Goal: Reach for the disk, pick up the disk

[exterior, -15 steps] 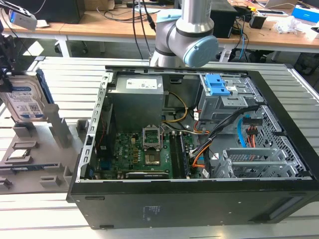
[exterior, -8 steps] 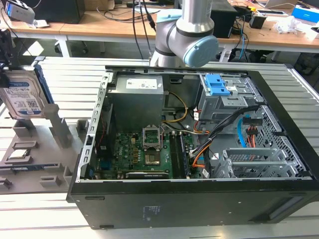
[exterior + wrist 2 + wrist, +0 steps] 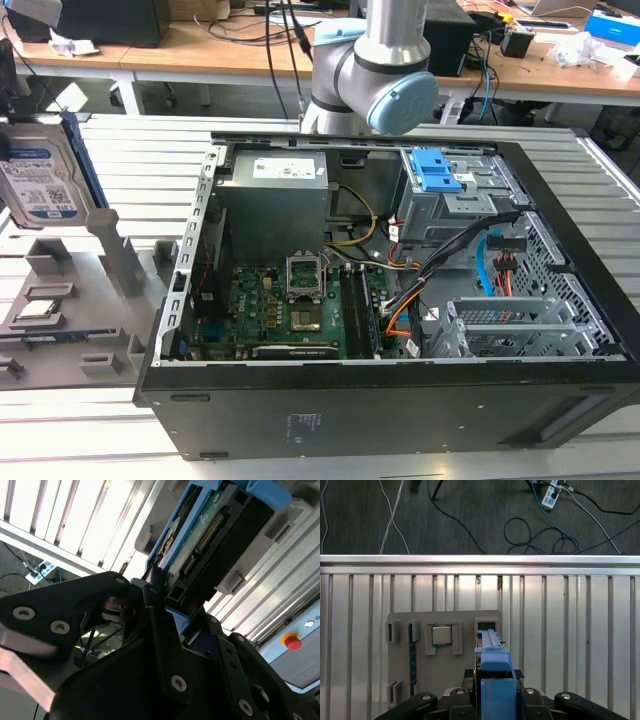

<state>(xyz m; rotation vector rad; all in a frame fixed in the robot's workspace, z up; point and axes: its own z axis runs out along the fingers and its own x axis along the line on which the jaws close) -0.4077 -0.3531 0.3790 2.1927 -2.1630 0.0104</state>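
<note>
One disk [image 3: 38, 175], upright on edge with its blue frame showing, is pinched in the single tool [image 3: 495, 696] above one grey holder [image 3: 110, 330] on the slatted bench [image 3: 140, 170], beside one open computer case [image 3: 350, 420]. Reach and grasp look done, and the disk appears lifted clear.

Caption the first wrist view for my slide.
The pincer grips the disk above the grey fixture on the slatted table.
</note>
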